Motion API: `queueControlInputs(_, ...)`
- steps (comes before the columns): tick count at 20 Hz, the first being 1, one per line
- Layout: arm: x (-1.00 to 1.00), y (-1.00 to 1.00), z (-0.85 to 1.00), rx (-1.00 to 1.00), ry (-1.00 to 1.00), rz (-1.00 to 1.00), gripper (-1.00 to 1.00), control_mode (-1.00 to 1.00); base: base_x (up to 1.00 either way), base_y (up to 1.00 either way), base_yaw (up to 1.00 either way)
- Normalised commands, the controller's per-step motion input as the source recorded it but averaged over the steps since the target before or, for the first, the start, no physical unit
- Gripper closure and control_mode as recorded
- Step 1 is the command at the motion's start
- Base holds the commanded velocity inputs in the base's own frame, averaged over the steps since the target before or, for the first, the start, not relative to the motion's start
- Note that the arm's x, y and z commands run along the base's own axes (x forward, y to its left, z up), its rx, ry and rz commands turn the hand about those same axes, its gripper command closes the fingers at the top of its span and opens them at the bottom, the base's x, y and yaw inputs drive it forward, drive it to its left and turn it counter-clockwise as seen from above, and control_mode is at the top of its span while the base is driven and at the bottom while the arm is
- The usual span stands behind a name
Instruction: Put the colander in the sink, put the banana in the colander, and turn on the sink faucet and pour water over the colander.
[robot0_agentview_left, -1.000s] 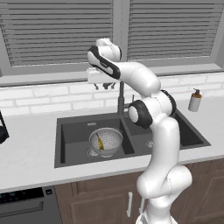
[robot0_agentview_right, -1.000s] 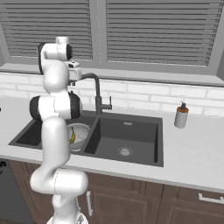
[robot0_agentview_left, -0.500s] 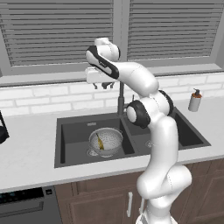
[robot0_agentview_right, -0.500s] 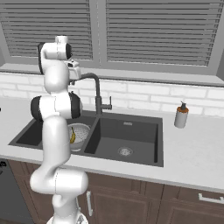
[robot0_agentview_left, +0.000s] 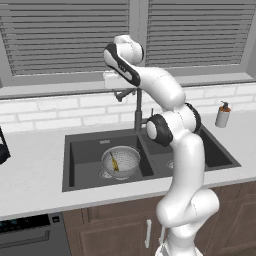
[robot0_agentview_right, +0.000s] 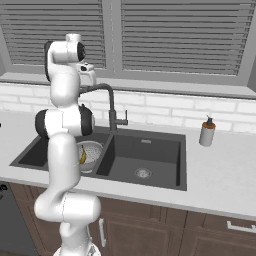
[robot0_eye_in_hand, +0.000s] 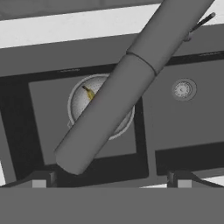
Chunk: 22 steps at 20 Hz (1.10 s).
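Two steps look done. Left base view: we see the colander (robot0_agentview_left: 121, 161) in the sink (robot0_agentview_left: 82, 150), banana (robot0_agentview_left: 114, 162) inside. Right base view: the faucet (robot0_agentview_right: 111, 107) shows no water. Hand view: the tool (robot0_eye_in_hand: 109, 180), spread wide and empty, hangs above the spout.

banana (robot0_agentview_left: 115, 163) in colander (robot0_agentview_left: 121, 161), left basin of sink (robot0_agentview_left: 80, 150), faucet (robot0_agentview_left: 137, 107) behind

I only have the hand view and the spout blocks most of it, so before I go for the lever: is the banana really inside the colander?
Observer: Yes, the banana lies in the colander, in the sink's left basin.
Operator: Is water running?
Observer: No stream shows below the faucet spout.
Operator: Where is my gripper?
Observer: The gripper is up by the gooseneck's top, above the colander basin.
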Motion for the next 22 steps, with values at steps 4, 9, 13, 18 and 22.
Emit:
queueControlInputs(4, -0.08, -0.01, 0.30, 0.00, 0.00, 0.00, -1.00, -1.00, 0.00, 0.00, 0.00)
queueControlInputs(9, -0.11, -0.12, 0.32, 0.00, 0.00, 0.00, -1.00, -1.00, 0.00, 0.00, 0.00)
queueControlInputs(13, -0.32, -0.81, 0.21, 0.01, 0.00, 0.00, -1.00, -1.00, 0.00, 0.00, 0.00)
queueControlInputs(18, -0.62, -1.00, 0.00, 0.04, -0.01, 0.00, -1.00, -1.00, 0.00, 0.00, 0.00)
queueControlInputs(22, -0.86, -1.00, -0.13, 0.05, -0.12, 0.01, -1.00, -1.00, 0.00, 0.00, 0.00)
